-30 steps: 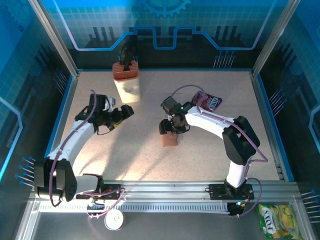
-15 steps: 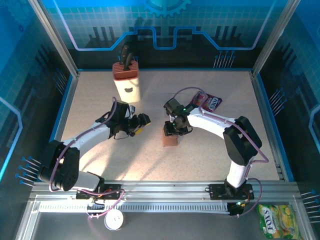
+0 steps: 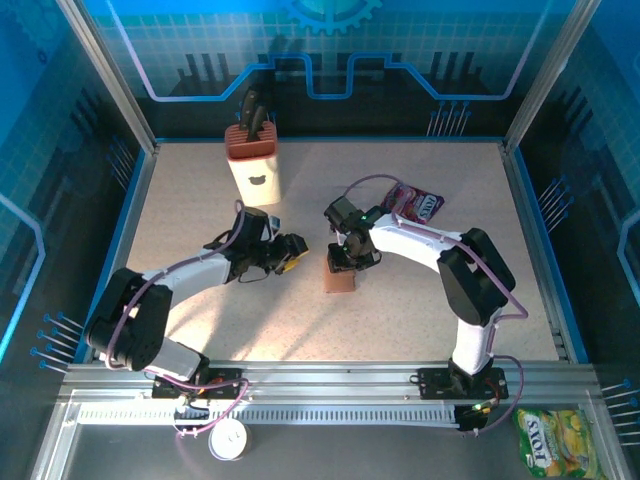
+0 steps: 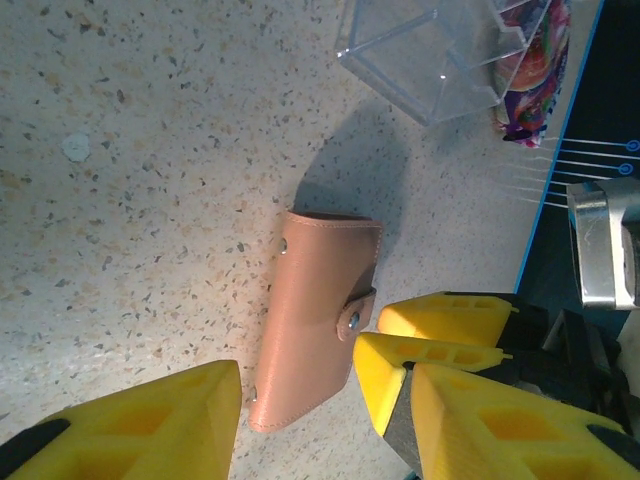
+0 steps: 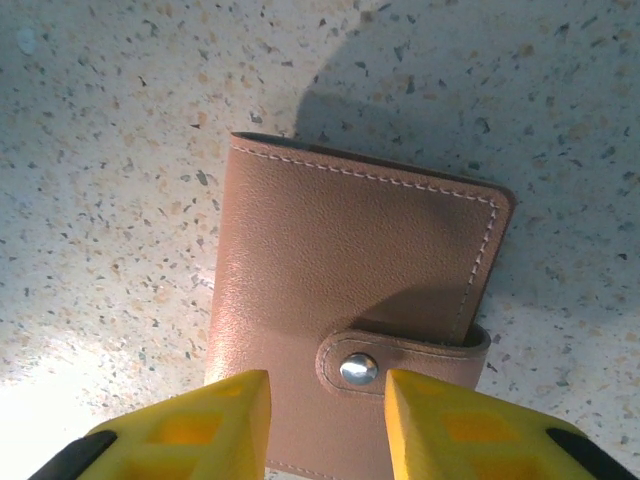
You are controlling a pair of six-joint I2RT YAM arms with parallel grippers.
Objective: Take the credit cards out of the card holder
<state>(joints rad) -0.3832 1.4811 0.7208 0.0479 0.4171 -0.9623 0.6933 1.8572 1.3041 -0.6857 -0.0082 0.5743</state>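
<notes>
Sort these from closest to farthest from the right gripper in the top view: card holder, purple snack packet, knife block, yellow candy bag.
1. card holder, right under the right gripper.
2. purple snack packet, back right.
3. knife block, back left.
4. yellow candy bag, near right corner.

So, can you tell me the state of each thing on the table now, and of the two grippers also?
card holder: shut, snap fastened, lying flat on the table.
left gripper: open, beside the card holder, apart from it.
right gripper: open, over the snap end of the card holder.
snack packet: lying flat, apart from the card holder.
knife block: upright, handles sticking out of its top.
</notes>
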